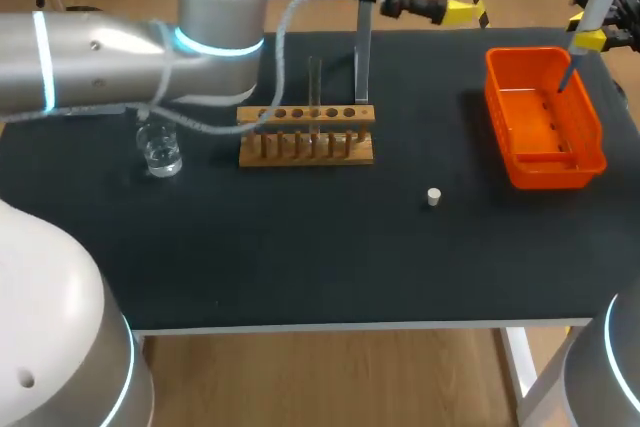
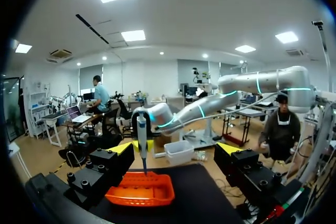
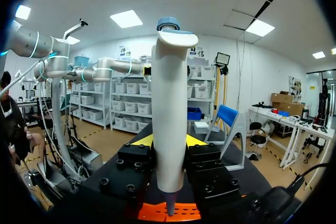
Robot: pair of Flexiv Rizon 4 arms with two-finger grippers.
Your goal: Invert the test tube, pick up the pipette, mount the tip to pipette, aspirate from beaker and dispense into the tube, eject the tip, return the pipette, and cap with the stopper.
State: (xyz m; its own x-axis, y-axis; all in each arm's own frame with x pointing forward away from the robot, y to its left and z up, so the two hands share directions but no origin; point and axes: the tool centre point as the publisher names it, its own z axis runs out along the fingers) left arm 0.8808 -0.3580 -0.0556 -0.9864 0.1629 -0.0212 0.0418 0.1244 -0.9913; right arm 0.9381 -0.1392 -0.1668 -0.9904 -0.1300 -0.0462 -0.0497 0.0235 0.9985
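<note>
**Pipette held above orange bin at table's right edge**

On the black table (image 1: pixel 300 257), a wooden rack (image 1: pixel 306 137) stands toward the far side with a test tube (image 1: pixel 362 67) upright near its middle. A beaker (image 1: pixel 160 152) sits well to its left. A small white stopper (image 1: pixel 433 197) lies alone on the broad stretch between the rack and the front edge. The right gripper (image 3: pixel 169 150) clamps the pipette (image 3: pixel 169 103), its lower end over the orange bin (image 1: pixel 545 122). The left gripper (image 2: pixel 176 153) hangs spread wide and holds nothing, above the far edge.
</note>
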